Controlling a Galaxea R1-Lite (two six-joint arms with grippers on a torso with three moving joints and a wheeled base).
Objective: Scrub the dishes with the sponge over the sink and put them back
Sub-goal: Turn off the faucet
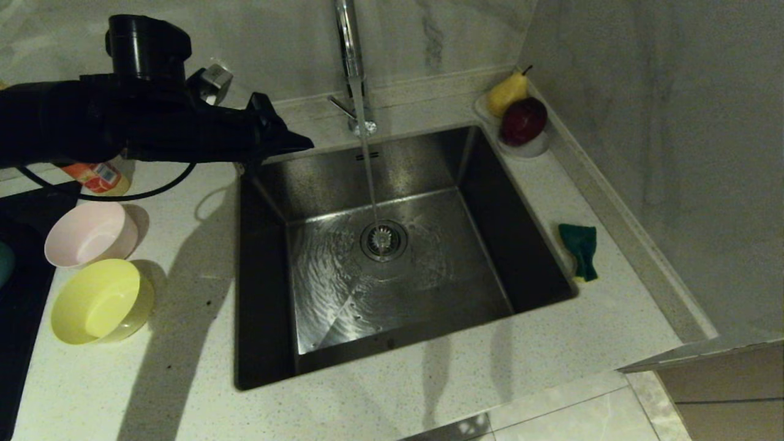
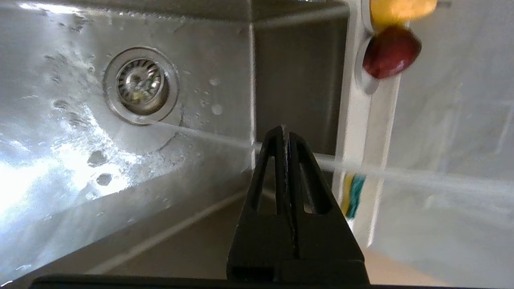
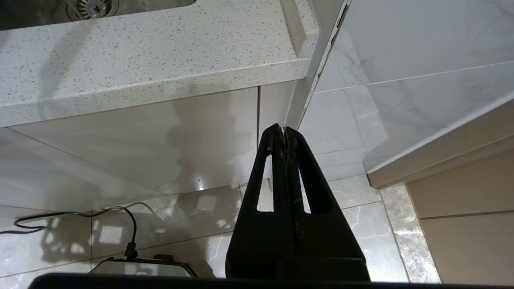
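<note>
Left gripper: pressed together, empty, over sink corner; bowls below-behind it; sponge far across.

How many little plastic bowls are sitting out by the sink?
2: a pink bowl and a yellow bowl nearer the front edge, both left of the sink. Another may lie beyond the picture's left edge.
</note>
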